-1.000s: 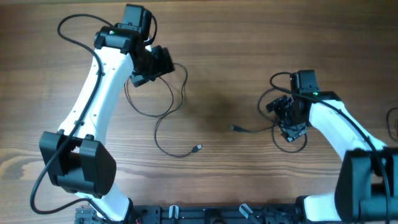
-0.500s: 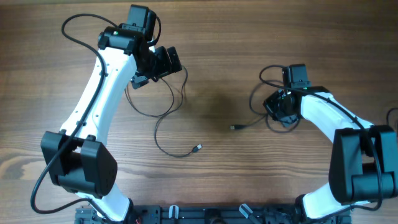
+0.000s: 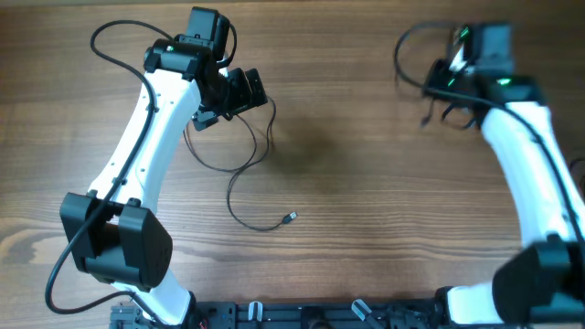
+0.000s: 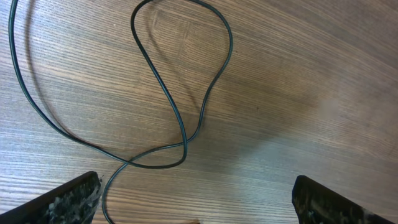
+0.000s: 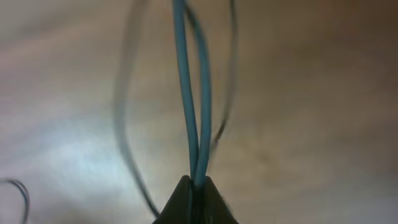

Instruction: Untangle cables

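Observation:
One thin black cable (image 3: 239,174) lies in loose loops on the wooden table, its small plug end (image 3: 291,217) toward the front. My left gripper (image 3: 239,94) hovers over its far loops. In the left wrist view that cable (image 4: 177,118) crosses itself just ahead of my left gripper (image 4: 199,205), which is open with nothing between its fingers. My right gripper (image 3: 450,80) is raised at the far right, blurred, with a second cable (image 3: 428,114) dangling from it. In the right wrist view my right gripper (image 5: 196,186) is shut on two strands of that cable (image 5: 188,93).
The thicker black wires of the left arm (image 3: 110,55) arc over the table's far left. A black rail (image 3: 302,315) runs along the front edge. Another dark wire (image 3: 574,178) shows at the right edge.
My right gripper has shut on the right-hand cable and carried it up from mid-table to the far right. My left gripper has opened wider and barely moved.

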Motion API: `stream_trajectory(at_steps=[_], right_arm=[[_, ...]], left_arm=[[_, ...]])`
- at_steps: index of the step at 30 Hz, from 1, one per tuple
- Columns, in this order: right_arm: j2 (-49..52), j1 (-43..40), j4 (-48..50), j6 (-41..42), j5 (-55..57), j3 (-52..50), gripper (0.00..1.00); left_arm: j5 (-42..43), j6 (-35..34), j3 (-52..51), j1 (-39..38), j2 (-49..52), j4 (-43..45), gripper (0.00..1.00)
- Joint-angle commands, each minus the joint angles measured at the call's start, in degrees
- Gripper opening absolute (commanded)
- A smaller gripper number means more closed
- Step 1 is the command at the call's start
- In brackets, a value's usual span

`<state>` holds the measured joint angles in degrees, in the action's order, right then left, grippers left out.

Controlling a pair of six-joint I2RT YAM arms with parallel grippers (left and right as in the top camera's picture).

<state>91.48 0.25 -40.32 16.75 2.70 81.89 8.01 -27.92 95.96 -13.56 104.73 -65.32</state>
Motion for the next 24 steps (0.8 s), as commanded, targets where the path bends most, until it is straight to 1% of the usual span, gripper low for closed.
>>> stream_trajectory(at_steps=[1, 5, 9, 13, 17, 18, 20, 22, 24], right_arm=[[-1.5, -2.4, -0.6, -9.3, 6.6, 5.3, 0.04], [-1.2, -6.4, 3.9, -12.0, 10.3, 5.8, 0.04], [0.4, -12.6, 11.1, -15.9, 10.9, 5.8, 0.05], [4.0, -19.9, 22.0, -20.7, 10.8, 5.8, 0.04], [10.0, -24.8, 32.6, -26.7, 10.8, 5.8, 0.04], [14.0, -26.5, 37.3, -29.3, 10.8, 5.8, 0.04], [18.5, -27.8, 42.3, -33.9, 10.4, 5.8, 0.04], [23.6, -28.7, 47.3, -41.9, 9.3, 5.8, 0.04], [28.4, -28.9, 49.9, -51.3, 9.1, 5.8, 0.04]], left_arm=[[0.3, 0.1, -0.4, -0.2, 0.5, 0.0, 1.00], [0.3, 0.1, -0.4, -0.2, 0.5, 0.0, 1.00], [0.3, 0.1, -0.4, -0.2, 0.5, 0.0, 1.00], [0.3, 0.1, -0.4, -0.2, 0.5, 0.0, 1.00], [0.3, 0.1, -0.4, -0.2, 0.5, 0.0, 1.00], [0.3, 0.1, -0.4, -0.2, 0.5, 0.0, 1.00], [0.3, 0.1, -0.4, -0.2, 0.5, 0.0, 1.00], [0.3, 0.1, -0.4, -0.2, 0.5, 0.0, 1.00], [0.3, 0.1, -0.4, -0.2, 0.5, 0.0, 1.00]])
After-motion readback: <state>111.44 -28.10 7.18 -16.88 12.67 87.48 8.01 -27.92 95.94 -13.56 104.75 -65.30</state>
